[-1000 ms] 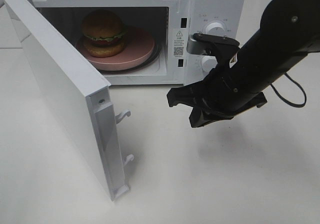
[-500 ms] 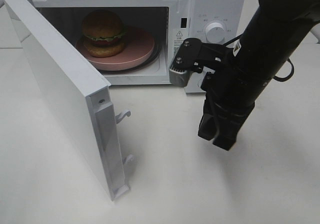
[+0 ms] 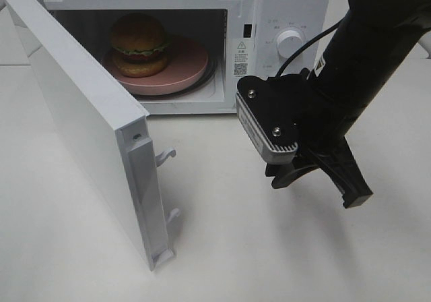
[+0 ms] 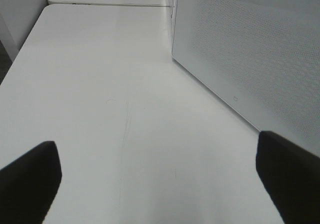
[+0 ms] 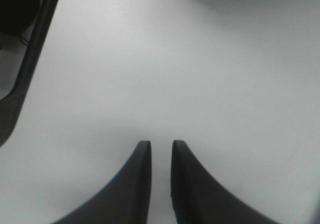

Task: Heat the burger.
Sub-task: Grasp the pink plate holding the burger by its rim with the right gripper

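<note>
The burger (image 3: 139, 44) sits upright on the left part of a round pink plate (image 3: 192, 63) inside the white microwave (image 3: 289, 5). The microwave's door (image 3: 81, 120) stands wide open, swung toward the front left. In front of the microwave's control panel, my right gripper (image 3: 349, 193) hangs over bare table and points down. Its fingertips are a narrow gap apart with nothing between them in the right wrist view (image 5: 161, 146). My left gripper (image 4: 159, 164) is spread wide and empty over the table, beside a white dotted panel (image 4: 250, 49) of the microwave.
Two latch hooks (image 3: 166, 157) stick out from the door's free edge. Two knobs, the upper (image 3: 291, 42) in plain sight, are on the control panel behind my right arm. White tabletop (image 3: 269, 248) lies in front.
My right arm has swung down and turned at the wrist, so its camera block now faces the front. Its fingers have parted slightly. Burger, plate and door have not moved.
</note>
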`<state>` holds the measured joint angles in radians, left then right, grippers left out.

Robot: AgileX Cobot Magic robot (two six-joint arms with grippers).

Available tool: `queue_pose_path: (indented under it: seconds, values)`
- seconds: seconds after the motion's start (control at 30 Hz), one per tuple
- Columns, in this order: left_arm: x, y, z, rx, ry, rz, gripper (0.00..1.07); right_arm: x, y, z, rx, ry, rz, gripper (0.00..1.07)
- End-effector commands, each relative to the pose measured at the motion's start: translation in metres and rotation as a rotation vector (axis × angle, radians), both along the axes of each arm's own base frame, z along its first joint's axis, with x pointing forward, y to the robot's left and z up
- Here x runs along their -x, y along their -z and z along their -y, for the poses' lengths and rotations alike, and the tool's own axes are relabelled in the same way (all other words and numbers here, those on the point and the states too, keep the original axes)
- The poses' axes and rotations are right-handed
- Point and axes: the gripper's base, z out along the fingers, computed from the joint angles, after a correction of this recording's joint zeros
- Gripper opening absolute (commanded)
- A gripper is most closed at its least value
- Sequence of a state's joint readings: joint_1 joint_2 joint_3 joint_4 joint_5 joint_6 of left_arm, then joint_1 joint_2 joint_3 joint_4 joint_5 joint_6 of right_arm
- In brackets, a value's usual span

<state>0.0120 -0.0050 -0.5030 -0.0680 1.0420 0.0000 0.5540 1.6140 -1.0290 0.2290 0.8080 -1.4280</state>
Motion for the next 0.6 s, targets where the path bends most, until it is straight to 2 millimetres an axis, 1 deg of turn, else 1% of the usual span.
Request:
queue_pose_path:
  seconds: [0.03,0.07,0.1,0.13,0.17,0.23,0.27,0.3,0.33,0.37,0.4,0.43,0.53,0.6]
  values:
    - [0.002,0.001,0.001,0.007,0.004,0.022,0.98,-0.005,-0.003,0.001,0.005,-0.049,0.075,0.24]
    - [0.002,0.001,0.001,0.007,0.004,0.022,0.98,-0.009,-0.003,0.002,0.012,-0.057,0.116,0.31]
    - [0.002,0.001,0.001,0.007,0.004,0.022,0.98,-0.009,-0.003,0.002,0.012,-0.057,0.116,0.31]
    - [0.002,0.001,0.001,0.007,0.004,0.022,0.98,-0.010,-0.004,0.002,0.013,-0.059,0.134,0.35]
    - [0.002,0.001,0.001,0.007,0.004,0.022,0.98,-0.010,-0.004,0.002,0.013,-0.059,0.134,0.35]
    - [0.002,0.001,0.001,0.007,0.004,0.022,0.98,-0.017,-0.005,0.001,0.017,-0.069,0.217,0.59]
    - [0.002,0.001,0.001,0.007,0.004,0.022,0.98,-0.017,-0.005,0.001,0.017,-0.069,0.217,0.59]
    - [0.002,0.001,0.001,0.007,0.004,0.022,0.98,-0.018,-0.007,0.000,0.009,-0.061,0.229,0.64]
    - [0.002,0.001,0.001,0.007,0.004,0.022,0.98,-0.020,-0.009,-0.001,-0.004,-0.039,0.241,0.77]
    - [0.002,0.001,0.001,0.007,0.004,0.022,0.98,-0.020,-0.009,-0.001,-0.004,-0.039,0.241,0.77]
    - [0.002,0.001,0.001,0.007,0.004,0.022,0.98,-0.021,-0.011,-0.002,-0.010,-0.026,0.242,0.83]
    - [0.002,0.001,0.001,0.007,0.004,0.022,0.98,-0.022,-0.011,-0.002,-0.014,-0.009,0.240,0.92]
    - [0.002,0.001,0.001,0.007,0.004,0.022,0.98,-0.023,-0.012,-0.002,-0.019,0.000,0.248,0.94]
    - [0.002,0.001,0.001,0.007,0.004,0.022,0.98,-0.024,-0.011,-0.002,-0.017,-0.003,0.260,0.93]
